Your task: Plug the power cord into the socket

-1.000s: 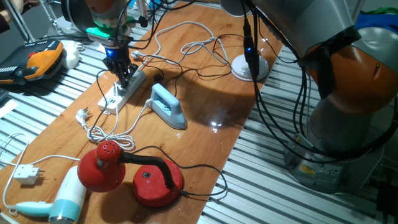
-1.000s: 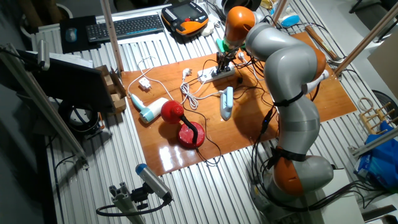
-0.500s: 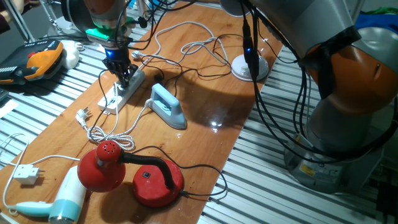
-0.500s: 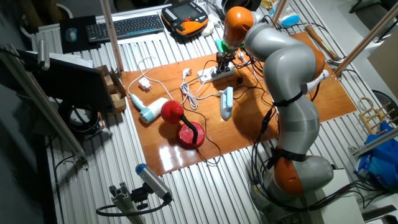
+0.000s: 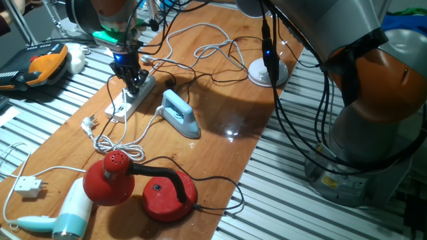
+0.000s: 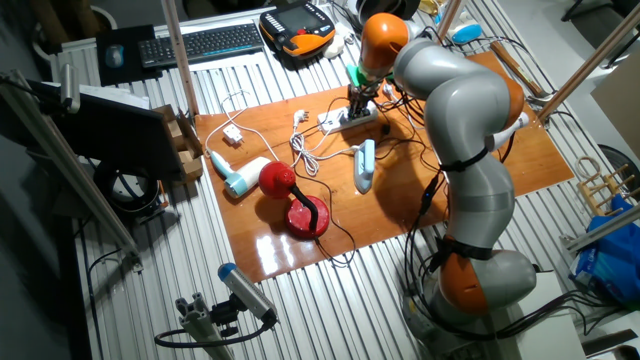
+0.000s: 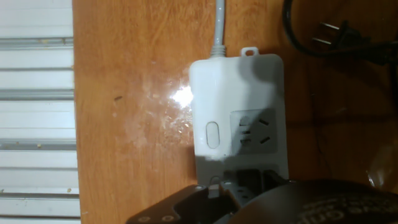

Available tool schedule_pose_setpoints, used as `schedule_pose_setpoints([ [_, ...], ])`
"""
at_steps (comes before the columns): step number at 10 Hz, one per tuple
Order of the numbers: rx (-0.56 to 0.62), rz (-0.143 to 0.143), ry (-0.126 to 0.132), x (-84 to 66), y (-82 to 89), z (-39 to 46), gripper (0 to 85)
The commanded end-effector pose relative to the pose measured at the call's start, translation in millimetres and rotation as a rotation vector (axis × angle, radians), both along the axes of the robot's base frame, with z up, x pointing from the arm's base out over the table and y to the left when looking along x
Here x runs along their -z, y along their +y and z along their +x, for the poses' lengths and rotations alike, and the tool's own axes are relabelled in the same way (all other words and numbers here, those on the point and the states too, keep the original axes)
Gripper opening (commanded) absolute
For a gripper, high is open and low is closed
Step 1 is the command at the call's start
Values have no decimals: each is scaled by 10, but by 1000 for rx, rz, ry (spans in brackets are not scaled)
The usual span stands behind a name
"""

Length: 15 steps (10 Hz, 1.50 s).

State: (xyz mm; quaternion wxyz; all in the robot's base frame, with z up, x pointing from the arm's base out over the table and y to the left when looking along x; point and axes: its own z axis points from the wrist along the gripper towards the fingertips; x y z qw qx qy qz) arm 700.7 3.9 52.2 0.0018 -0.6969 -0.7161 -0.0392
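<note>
On the table, socket (image 5: 130, 98) lies diagonally.

Socket (image 7: 239, 106) on wood table (image 7: 130, 93) (switch left); black plug (image 7: 339, 38) top-right, apart.

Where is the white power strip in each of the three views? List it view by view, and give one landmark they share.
One fixed view: the socket lies upper left on the wooden table, under the pincer, left of the blue iron.
The other fixed view: the socket lies at the table's far edge, upper centre.
Hand view: the socket fills the centre, its end and white cable at the top.
Shared landmark: the strip's own white cable.
</note>
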Motion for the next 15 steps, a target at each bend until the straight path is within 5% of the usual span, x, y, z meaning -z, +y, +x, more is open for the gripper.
schedule_pose_setpoints([
  [1,-4,-2,-2,-56,0,12,850],
  [7,-37,-20,15,-306,8,3,850],
  [8,-59,-23,18,-377,15,-21,680],
  [14,-361,-65,37,-793,70,-182,680],
  [15,-415,-76,42,-818,77,-210,340],
])
